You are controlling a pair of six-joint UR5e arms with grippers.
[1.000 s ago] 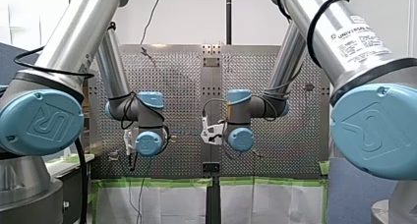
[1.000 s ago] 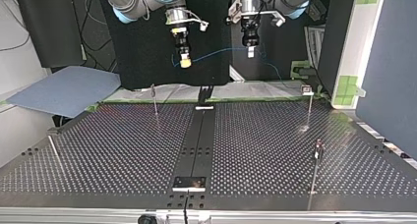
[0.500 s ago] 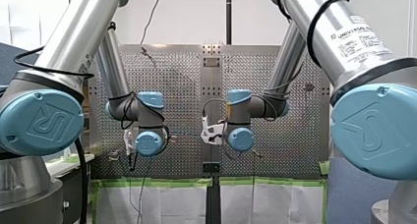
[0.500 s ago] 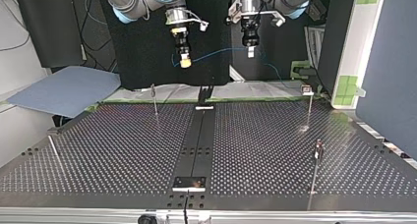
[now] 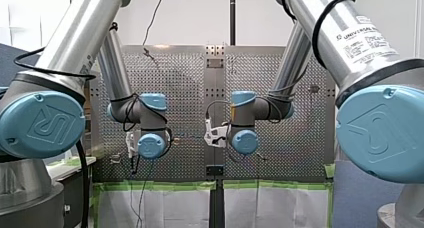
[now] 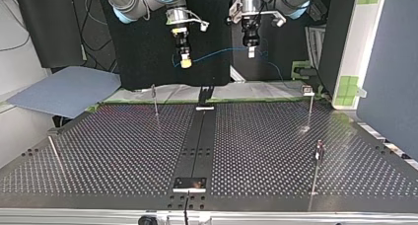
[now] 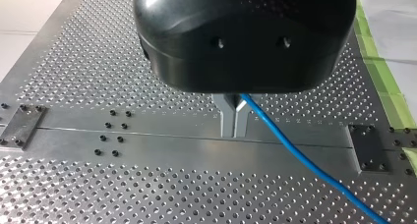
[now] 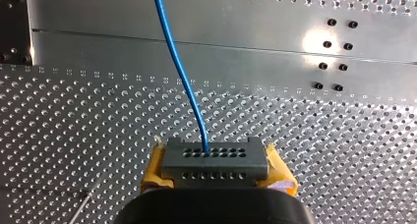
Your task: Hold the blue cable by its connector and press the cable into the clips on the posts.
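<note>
Four thin metal posts (image 6: 315,171) stand on the perforated metal table (image 6: 123,151), some with small dark clips on top, the cable's far end running up to the clip on the back right one. Farther off in the top view, both grippers hang high above the table. Right gripper (image 8: 215,169): yellow pads (image 8: 154,169) clamped on the dark grey rectangular connector (image 8: 215,155), its face rows of small holes. The blue cable (image 6: 222,51), thin and smooth, sags from the connector across to the left gripper (image 7: 234,129), whose metal fingers are pinched together on it.
</note>
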